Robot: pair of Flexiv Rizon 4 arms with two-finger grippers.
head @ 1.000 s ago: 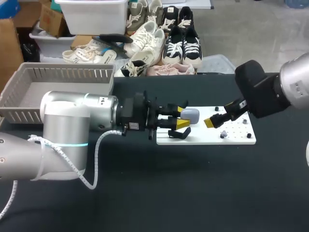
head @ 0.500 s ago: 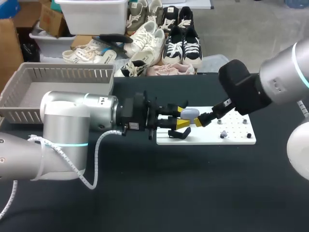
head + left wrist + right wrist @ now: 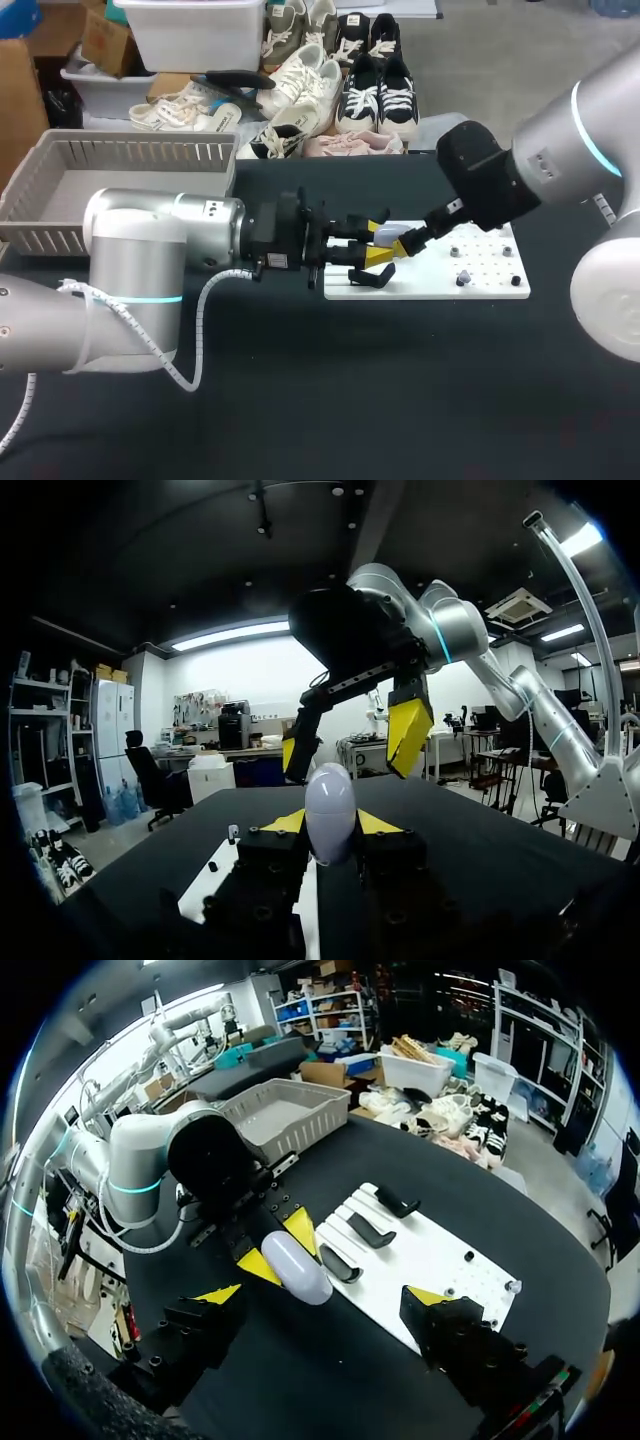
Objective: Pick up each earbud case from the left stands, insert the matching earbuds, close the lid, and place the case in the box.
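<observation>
Our left arm comes in from the left, low across the black worktop (image 3: pixel 300 380). The left gripper (image 3: pixel 376 246) is clamped on the earbud case (image 3: pixel 388 234), a pale, smooth, egg-like shell. In the left wrist view the case stands upright between the two yellow tips, which press it from either side. Its rounded end sticks out above them. The case is held over the left part of the white board (image 3: pixel 440 283), near the black stands (image 3: pixel 370 1232). We cannot tell whether it touches one of them.

Our right arm reaches in from the right, over the board's far edge, and the right gripper (image 3: pixel 410 241) sits just beside the case. Its fingers are spread wide apart. Seen from the left wrist, they hang above the case, one to each side, and neither touches it. From the right wrist the case lies ahead of that gripper, in line with the gap between its fingers, with the left gripper's tips on both of its flanks.

Three stands lie in a row on the board's left part. A few small dark pieces (image 3: pixel 461 280) sit on its right part among the holes. They are too small for us to say what they are. The grey slatted box (image 3: pixel 130 152) stands at the worktop's far left corner, well apart from the case.
</observation>
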